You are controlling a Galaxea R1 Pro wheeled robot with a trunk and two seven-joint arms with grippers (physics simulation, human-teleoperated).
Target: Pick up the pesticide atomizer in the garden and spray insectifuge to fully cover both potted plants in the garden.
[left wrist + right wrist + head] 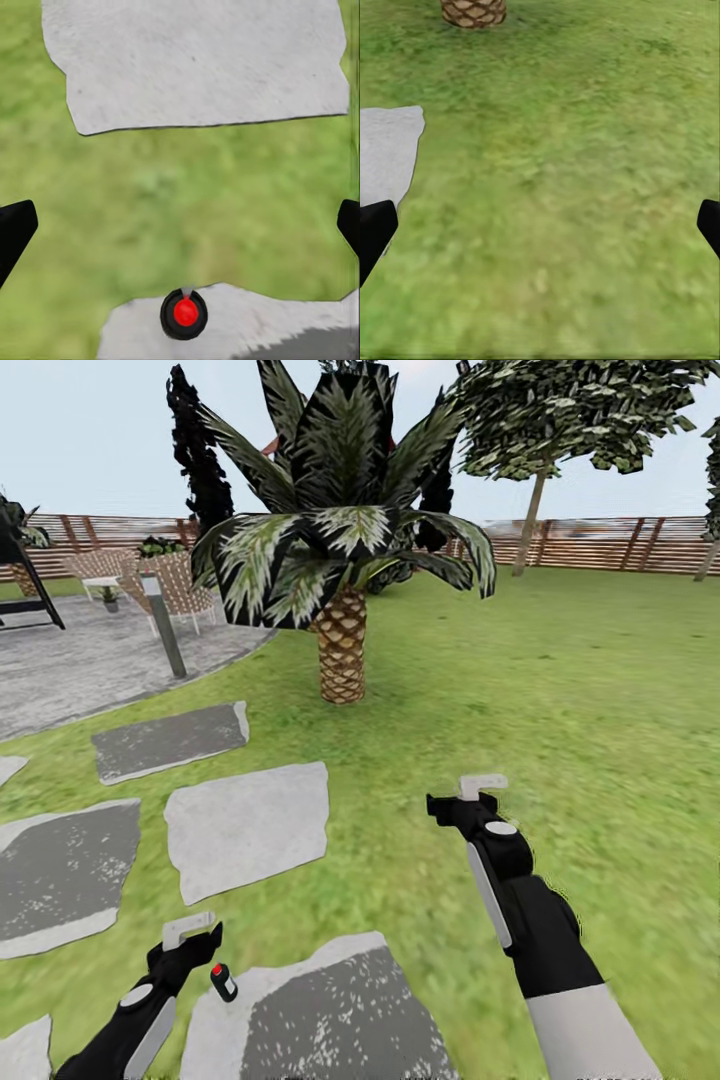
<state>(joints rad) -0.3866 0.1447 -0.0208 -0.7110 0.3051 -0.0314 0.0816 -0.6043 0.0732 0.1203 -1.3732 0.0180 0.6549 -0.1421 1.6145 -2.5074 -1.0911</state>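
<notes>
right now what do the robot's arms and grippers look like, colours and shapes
Both arms are glossy black with pale grey strips along the forearm and a round grey cap near the wrist. The right arm turns white at its upper segment. The left gripper and right gripper end in pale grey-white fingers on black bases. In the wrist views the fingertips appear black. No cables or markings are visible.

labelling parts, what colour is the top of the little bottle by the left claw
Red, on a black bottle; the left wrist view shows it best, from above.
</notes>
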